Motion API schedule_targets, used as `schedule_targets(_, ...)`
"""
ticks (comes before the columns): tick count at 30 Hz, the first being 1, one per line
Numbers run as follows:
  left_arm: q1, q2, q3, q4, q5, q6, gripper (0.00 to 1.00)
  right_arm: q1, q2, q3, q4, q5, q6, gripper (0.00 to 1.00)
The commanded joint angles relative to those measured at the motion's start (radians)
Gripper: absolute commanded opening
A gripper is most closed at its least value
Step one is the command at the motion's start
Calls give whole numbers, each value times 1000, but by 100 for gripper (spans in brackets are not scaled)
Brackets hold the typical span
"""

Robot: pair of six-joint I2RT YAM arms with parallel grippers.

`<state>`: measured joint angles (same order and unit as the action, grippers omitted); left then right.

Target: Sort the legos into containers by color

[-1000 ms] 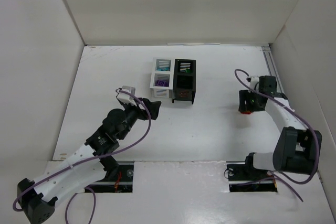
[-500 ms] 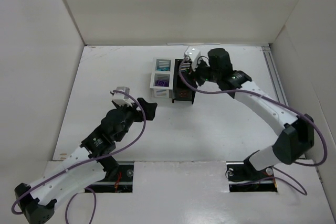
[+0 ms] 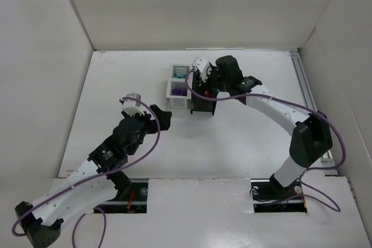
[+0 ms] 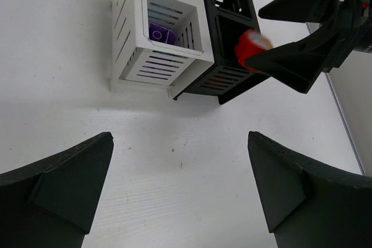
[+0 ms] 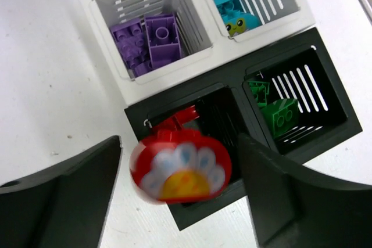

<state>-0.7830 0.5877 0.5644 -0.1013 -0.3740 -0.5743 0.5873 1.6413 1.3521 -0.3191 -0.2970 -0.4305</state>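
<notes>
**Dropping a red piece over the black box**

Standing by the white counter [image 3: 244,137], I see 2 arms in very different poses. The right arm reaches long from its base, elbow bent, wrist tipped down over the boxes. The left arm is folded low, its left pincer [image 4: 179,139] gaping and empty, aimed at the boxes but well apart from them.

The right pincer [image 5: 180,139] hangs above the black container [image 5: 235,94] with its jaws spread. The red piece [image 5: 180,169] between them is blurred, with a sliver of gap on each side, so I judge it released, not gripped.

The white container [image 5: 174,76] touches the black one and holds purple legos [image 5: 151,39] and teal legos [image 5: 232,10]. Green legos [image 5: 279,114] sit in the far black compartment.

My worry is that the round red piece overlaps the near rim of its compartment, where another red bit [image 5: 180,117] already lies. It could clip either one and bounce onto the counter, or hop the divider into green.
</notes>
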Motion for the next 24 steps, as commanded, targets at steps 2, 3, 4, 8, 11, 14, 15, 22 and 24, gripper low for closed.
schedule_targets(2,7,6,71,12,-19,-13,100,-12,-17,59,63,4,-11,98)
schedule_targets(3,7,6,80,12,-19,-13,100,-21,-29,59,63,4,-11,100)
schedule_targets(4,7,6,80,3,-19,-13,100,-21,-43,45,63,15,-20,100)
schedule_targets(8,7,17,100,-50,-67,-61,100,-50,-156,-8,63,54,-7,100)
schedule_targets(11,7,26,123,-93,-94,-96,100,-124,-240,-71,63,55,28,100)
schedule_targets(14,7,35,147,-175,-153,-162,100,-208,-325,-143,52,73,53,100)
schedule_targets(15,7,44,147,-205,-179,-191,100,-230,-386,-193,52,94,65,100)
schedule_targets(22,7,24,169,-356,-283,-349,100,-406,-575,-347,-60,260,84,100)
schedule_targets(24,7,11,169,-356,-283,-349,100,-431,-590,-376,-60,245,84,100)
